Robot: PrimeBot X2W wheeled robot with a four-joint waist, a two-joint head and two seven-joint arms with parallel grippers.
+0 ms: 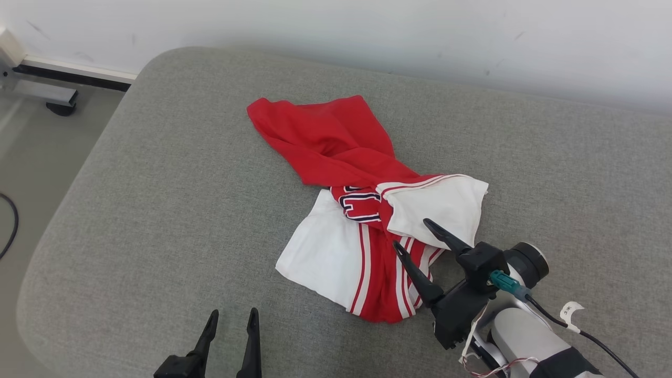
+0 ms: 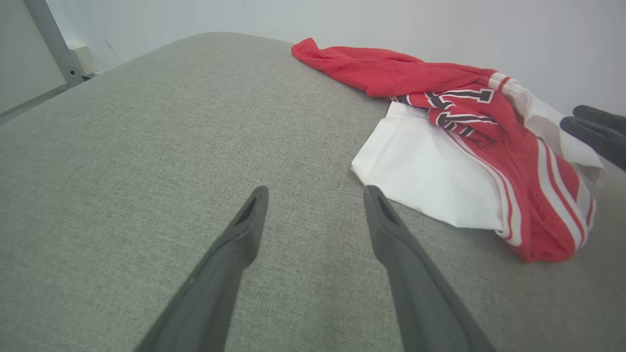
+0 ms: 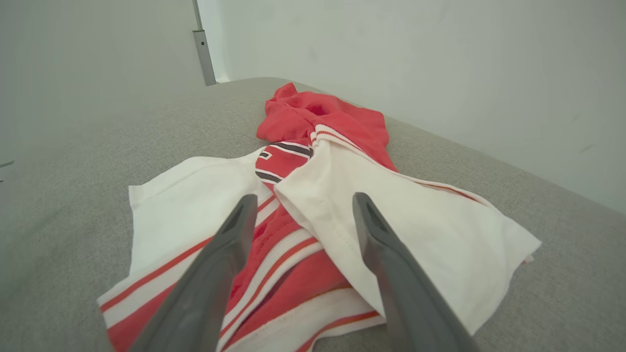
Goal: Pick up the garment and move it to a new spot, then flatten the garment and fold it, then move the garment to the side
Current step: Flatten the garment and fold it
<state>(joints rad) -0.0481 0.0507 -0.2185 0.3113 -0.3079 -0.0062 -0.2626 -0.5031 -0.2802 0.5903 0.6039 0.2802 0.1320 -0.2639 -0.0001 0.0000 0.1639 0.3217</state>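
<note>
The garment (image 1: 336, 157) is a red and white shirt with dark lettering, lying crumpled in the middle of the grey cushioned surface (image 1: 157, 210). My right gripper (image 1: 409, 233) hovers open over its near right end, fingers pointing at the striped red part and the white sleeve (image 3: 401, 220). In the right wrist view the garment (image 3: 313, 122) stretches away between the spread fingers (image 3: 376, 234). My left gripper (image 1: 232, 317) stands open near the front edge, left of the garment and apart from it. In the left wrist view the garment (image 2: 440, 161) lies up and right of that gripper (image 2: 315, 193).
A pale wall (image 1: 367, 31) runs behind the cushioned surface. At the far left lie bare floor (image 1: 31, 157), a metal frame foot (image 1: 58, 102) and a dark cable (image 1: 10, 226). The surface's rounded left edge drops off near the left gripper.
</note>
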